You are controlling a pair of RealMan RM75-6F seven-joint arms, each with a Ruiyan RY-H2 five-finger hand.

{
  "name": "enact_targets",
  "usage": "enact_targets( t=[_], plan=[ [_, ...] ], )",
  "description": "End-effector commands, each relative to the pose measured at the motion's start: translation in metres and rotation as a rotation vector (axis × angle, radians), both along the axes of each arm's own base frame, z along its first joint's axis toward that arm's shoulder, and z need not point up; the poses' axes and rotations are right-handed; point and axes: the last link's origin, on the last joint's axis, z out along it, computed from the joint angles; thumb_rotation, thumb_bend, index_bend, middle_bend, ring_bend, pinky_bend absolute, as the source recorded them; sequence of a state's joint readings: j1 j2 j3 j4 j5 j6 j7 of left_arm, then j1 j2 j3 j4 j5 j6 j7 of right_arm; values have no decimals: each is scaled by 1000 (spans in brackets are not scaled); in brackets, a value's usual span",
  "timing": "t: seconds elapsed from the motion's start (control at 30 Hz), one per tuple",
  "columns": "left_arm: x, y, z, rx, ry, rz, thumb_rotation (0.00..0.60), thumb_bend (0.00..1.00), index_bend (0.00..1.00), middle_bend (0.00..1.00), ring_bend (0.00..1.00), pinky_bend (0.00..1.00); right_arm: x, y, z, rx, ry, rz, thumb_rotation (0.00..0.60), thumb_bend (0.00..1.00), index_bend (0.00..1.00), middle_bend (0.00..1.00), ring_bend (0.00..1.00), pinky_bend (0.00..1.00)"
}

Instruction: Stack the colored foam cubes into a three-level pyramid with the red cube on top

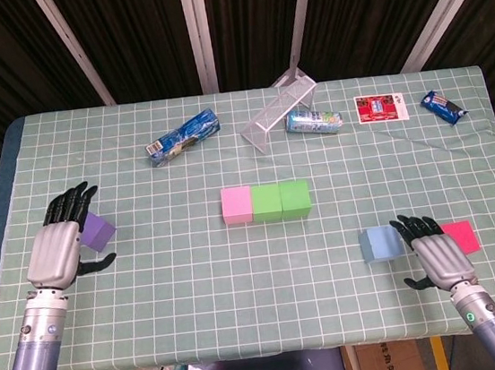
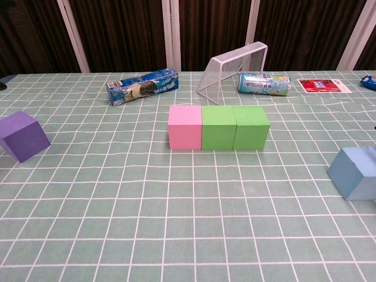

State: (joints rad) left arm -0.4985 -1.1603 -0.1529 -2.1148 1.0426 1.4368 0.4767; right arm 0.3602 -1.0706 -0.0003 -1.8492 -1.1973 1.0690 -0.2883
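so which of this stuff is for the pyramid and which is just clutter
For the job: pink cube, two green cubes, purple cube, blue cube, red cube.

Lying about: cookie pack, wire rack, can, red card, blue snack packet.
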Motion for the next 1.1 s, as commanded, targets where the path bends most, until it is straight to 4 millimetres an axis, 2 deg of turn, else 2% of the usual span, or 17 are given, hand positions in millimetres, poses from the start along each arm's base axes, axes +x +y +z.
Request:
enact_targets(
  t=[0.03,0.53,0.93,1.03,1.1],
  plan=[
    [-1,0,-1,-4,3,3,600,109,0,0,7,40,1,-6,-7,14,4,25,600,209,0,13,0,0],
    [-2,1,2,5,3,8,600,109,0,0,7,39,-9,-24,-26,82,46,23,600,209,0,100,7,0],
    [-2,2,1,4,2,12,600,108,0,2,7,39,-7,-41,-36,64,34,50,600,209,0,242,101,0],
    [-3,2,0,3,2,15,600,108,0,3,7,39,-6,-45,-37,52,29,54,600,221,0,294,155,0],
    [-3,2,0,3,1,17,600,108,0,4,7,39,-6,-46,-37,46,26,58,600,264,0,341,208,0]
  ],
)
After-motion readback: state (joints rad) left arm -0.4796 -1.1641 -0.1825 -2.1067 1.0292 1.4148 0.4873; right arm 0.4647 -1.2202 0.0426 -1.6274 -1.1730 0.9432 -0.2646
